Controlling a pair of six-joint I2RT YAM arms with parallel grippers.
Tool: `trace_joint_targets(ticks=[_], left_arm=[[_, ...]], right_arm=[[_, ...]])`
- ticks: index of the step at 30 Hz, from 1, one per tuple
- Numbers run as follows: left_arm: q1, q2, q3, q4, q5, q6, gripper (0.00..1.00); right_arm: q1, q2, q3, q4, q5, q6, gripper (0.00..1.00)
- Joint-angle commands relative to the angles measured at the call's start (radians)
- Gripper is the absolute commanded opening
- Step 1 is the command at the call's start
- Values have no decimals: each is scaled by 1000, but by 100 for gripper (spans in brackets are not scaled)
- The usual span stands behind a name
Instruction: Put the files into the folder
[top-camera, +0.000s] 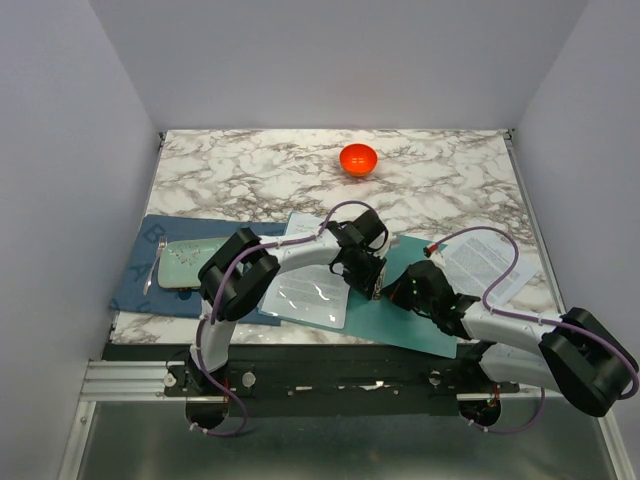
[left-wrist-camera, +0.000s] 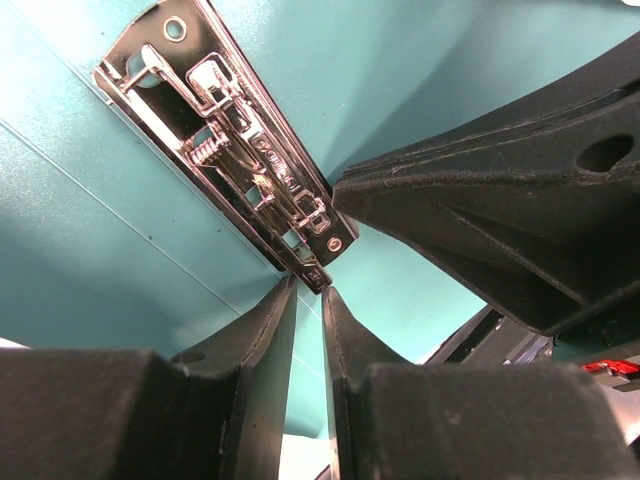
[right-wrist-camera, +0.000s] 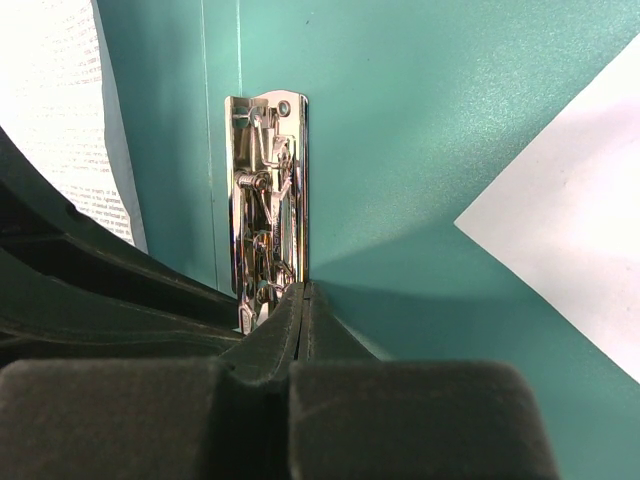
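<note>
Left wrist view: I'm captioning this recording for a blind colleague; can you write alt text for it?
A shiny metal clip sits on the teal folder, seen close up. The left gripper, jaws slightly parted, points at the clip's lower end, while the right gripper reaches in from the right beside it.

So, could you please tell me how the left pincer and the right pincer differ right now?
The left pincer shows a narrow gap between its fingers; the right pincer is fully shut. The left pincer's tips point at an end corner of the metal clip; the right pincer's tips sit beside its long edge. Both are close against that clip on the teal folder.
</note>
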Motion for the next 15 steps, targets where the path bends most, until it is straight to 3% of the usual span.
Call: trace_joint_targets(ticks=[1, 6, 15], left_arm=[[-10, 13, 3, 4, -32, -4, 22], [-10, -21, -18, 13, -58, -1, 15], [-9, -49, -23, 19, -86, 7, 15]], right_arm=[[-4, 4, -37, -63, 22, -2, 1], [-4, 12, -37, -60, 19, -2, 1], [-4, 21, -41, -57, 16, 4, 1]])
